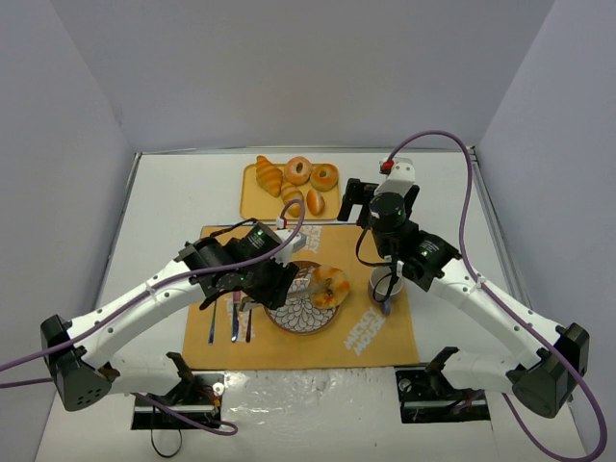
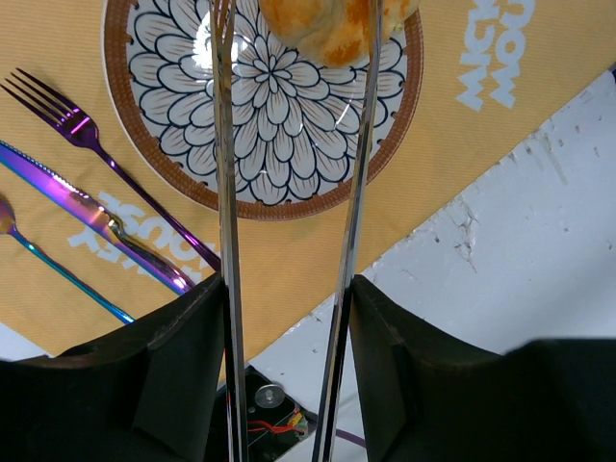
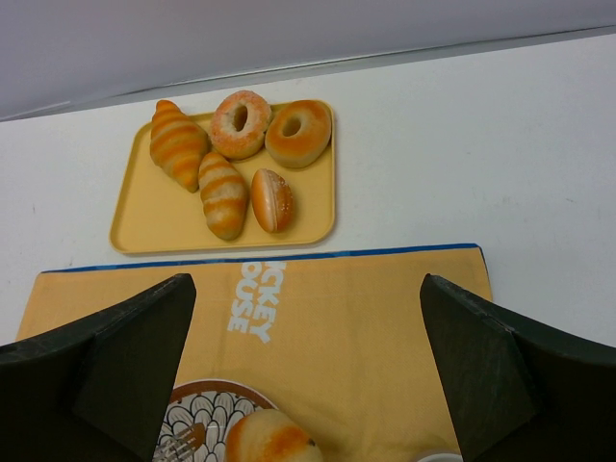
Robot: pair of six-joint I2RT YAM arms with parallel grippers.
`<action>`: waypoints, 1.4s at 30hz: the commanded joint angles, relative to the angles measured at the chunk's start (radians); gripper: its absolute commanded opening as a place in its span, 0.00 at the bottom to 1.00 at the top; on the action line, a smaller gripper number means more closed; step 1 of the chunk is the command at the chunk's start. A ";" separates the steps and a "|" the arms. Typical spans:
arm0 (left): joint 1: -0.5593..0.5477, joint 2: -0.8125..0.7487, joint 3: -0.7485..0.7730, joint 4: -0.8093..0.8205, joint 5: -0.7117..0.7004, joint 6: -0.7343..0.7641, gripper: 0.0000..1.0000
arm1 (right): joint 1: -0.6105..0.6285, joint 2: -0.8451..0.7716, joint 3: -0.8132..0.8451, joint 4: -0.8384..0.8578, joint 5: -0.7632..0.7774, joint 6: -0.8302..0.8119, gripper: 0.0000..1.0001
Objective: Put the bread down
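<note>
Bread, piece one: golden-brown glazed knotted bun, lying on the round plate with a brown rim and a blue-and-white petal pattern. It sits straight ahead of the left tool, at the far end of the long polished metal tongs that this tool clasps between its black fingers. The tong arms stand sprung part-way apart. The right arm crosses over the bun's edge, while the left arm stands clear of it with bare plate showing between. Judged: the bun is not pinched and is set down. The coming move turns on drawing the tongs back along their own length without the right arm dragging the bun.

Bread, further pieces: larger ridged roll and smaller ridged roll on the yellow rectangular tray. They lie well ahead of the right tool and left of its centre line, long axes running roughly away from it at a slight slant. That tool's fingers are spread wide with nothing between them. It is judged nearer the tray than the left tool, which carries the tongs.

Writing: white capitals on the orange woven placemat. Ahead of the right tool "CKEY" reads over "OUSE", with the first letters cut off. "OUSE" shows again left of the tongs, beside the iridescent purple knife. Judged: "MICKEY MOUSE". No other label is readable.
</note>
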 commanded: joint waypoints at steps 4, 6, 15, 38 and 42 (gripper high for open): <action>-0.007 -0.024 0.112 -0.023 -0.105 -0.001 0.46 | -0.008 -0.027 0.013 0.047 0.023 0.009 1.00; 0.001 -0.009 0.135 -0.023 -0.152 -0.010 0.46 | -0.008 -0.027 0.013 0.048 0.024 0.009 1.00; 0.168 0.106 0.234 0.073 -0.227 -0.066 0.45 | -0.008 -0.022 0.016 0.048 0.003 0.010 1.00; 0.356 0.633 0.647 0.177 -0.296 -0.118 0.50 | -0.013 -0.005 0.030 0.045 -0.035 -0.019 1.00; 0.356 0.678 0.664 0.187 -0.277 -0.116 0.52 | -0.014 -0.020 0.022 0.043 -0.032 -0.017 1.00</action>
